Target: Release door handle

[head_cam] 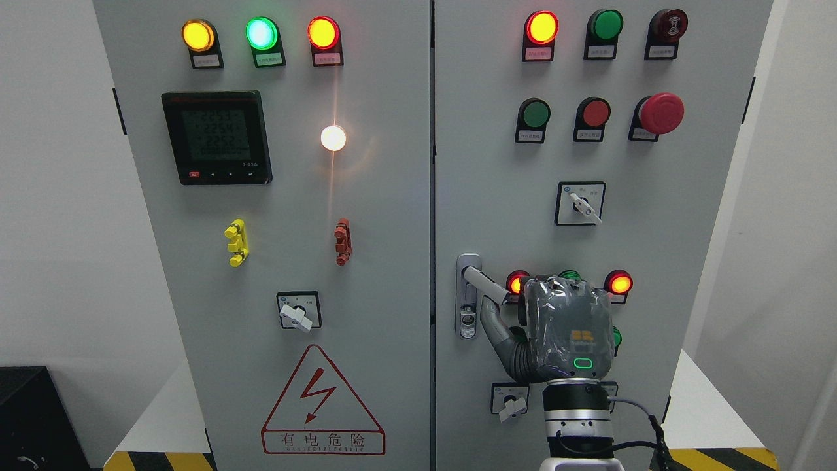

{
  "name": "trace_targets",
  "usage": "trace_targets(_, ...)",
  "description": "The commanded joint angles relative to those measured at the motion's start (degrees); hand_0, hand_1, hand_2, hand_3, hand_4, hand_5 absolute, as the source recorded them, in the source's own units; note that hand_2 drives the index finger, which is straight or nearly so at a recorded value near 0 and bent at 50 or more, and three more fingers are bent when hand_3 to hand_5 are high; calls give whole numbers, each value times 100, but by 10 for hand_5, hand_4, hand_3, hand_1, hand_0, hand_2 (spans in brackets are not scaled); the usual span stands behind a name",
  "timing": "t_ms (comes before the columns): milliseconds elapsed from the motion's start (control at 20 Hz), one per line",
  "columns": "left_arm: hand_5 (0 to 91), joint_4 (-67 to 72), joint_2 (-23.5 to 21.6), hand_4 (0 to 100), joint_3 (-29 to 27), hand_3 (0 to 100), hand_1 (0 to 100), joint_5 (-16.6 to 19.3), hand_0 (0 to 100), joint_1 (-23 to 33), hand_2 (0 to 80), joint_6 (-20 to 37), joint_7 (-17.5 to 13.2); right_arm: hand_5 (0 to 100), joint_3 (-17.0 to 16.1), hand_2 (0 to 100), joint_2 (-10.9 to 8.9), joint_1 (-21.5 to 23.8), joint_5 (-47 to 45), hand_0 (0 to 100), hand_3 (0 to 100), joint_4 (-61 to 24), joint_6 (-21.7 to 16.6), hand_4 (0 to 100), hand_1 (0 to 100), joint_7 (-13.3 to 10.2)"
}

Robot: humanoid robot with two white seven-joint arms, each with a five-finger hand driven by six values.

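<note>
One right hand (567,327) grips the door handle (485,282), covering part of three indicator lamps (618,283).

The grey cabinet (405,261) stands on a white platform (157,412) edged with black-yellow hazard striping (157,461).

An industrial electrical test room or lab: a tall grey two-door metal control cabinet (366,275) with lit round indicator lamps (323,32), a red mushroom emergency-stop button (661,112), a black digital power meter (216,137), a triangular red high-voltage warning sticker (322,405), plain white walls (59,196).
</note>
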State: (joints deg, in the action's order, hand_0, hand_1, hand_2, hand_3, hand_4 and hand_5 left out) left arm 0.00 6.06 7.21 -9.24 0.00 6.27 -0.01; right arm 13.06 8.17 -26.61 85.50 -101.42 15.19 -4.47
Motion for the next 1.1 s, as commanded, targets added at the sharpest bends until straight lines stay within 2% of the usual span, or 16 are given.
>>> trace_targets(0,0,167,0,0,0,0,556,1,120,-149,0,-3,1,1000,-14,889,0,-2,-7,486,1000,-1,2,1000,327,-10)
trace_targets(1051,0,167,0,0,0,0,556,1,120,-149,0,-3,1,1000,-14,888,0,-37,2,478,1000,-1,10,1000,327,-18)
